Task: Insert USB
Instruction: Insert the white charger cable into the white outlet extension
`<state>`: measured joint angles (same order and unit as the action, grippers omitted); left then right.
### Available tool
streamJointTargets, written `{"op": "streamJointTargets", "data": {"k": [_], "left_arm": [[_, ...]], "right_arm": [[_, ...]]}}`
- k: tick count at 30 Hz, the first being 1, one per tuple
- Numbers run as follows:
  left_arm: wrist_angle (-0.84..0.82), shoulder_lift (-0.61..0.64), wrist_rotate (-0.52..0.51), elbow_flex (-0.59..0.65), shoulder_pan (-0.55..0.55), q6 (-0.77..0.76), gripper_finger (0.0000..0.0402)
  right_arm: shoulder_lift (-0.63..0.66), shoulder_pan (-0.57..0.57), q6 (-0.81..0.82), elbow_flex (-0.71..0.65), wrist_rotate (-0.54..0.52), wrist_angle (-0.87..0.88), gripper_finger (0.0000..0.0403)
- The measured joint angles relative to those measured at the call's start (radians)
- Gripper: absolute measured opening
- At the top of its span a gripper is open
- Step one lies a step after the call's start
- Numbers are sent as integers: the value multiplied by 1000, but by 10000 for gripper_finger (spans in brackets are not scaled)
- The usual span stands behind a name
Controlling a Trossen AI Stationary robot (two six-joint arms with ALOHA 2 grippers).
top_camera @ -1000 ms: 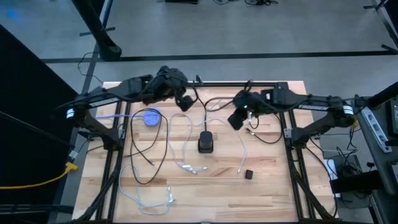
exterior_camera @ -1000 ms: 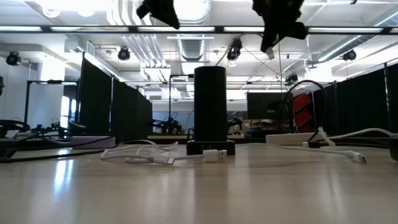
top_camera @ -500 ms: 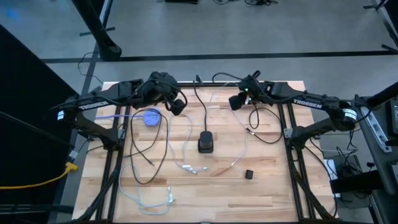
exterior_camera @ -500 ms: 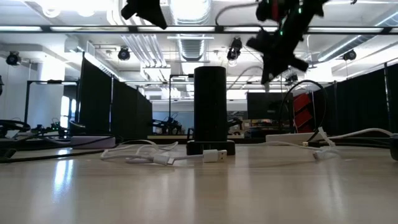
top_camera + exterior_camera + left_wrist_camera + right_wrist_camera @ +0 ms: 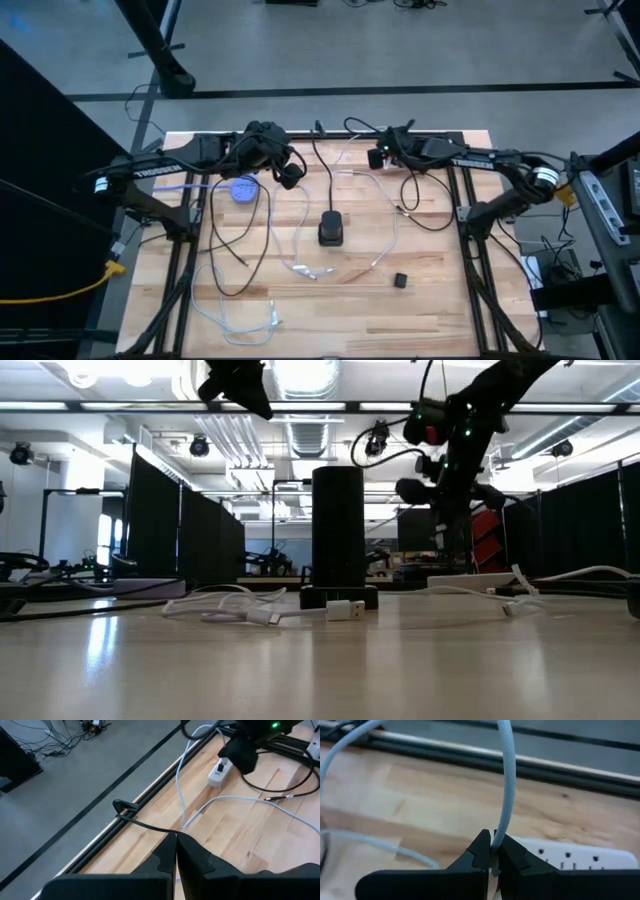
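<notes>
Right gripper (image 5: 378, 157) sits at the far edge of the table (image 5: 430, 300), near the back rail. Fingers pinched tight on a pale grey cable (image 5: 507, 775); in the right wrist view the cable rises straight out from between the fingertips (image 5: 481, 851). Plug end itself is hidden inside the fingers, cannot tell its type. Directly past the fingertips lies a white power strip (image 5: 570, 854) flat on the wood, its sockets facing up; the gripper hovers just beside it, contact not discernible.

From the gripper the cable trails down the table toward the front (image 5: 392, 225), passing right of the black upright cylinder (image 5: 331, 229) at table centre.

Left gripper (image 5: 289, 175) is raised over the far left part of the table, near a blue round object (image 5: 243, 189). Its fingers (image 5: 165, 855) are pressed together with a thin black cable between them.

A second white cable with a USB plug (image 5: 345, 610) lies loose in front of the cylinder. A small black block (image 5: 400, 281) sits apart toward the front right.
</notes>
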<state>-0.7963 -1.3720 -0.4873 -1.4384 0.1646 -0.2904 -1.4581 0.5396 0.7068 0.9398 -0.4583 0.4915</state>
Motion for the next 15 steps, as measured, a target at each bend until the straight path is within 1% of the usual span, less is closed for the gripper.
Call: {"op": "streamJointTargets", "data": {"k": [4,11,15], "left_arm": [[15,0,0,0,0,20,0],[18,0,0,0,2,39,0],[19,0,0,0,2,42,0]], "right_arm": [[-56,0,47,0,-63,-21,0],[-141,-3,104,-1,-66,-36,0],[-153,-11,106,-1,-73,-41,0]]}}
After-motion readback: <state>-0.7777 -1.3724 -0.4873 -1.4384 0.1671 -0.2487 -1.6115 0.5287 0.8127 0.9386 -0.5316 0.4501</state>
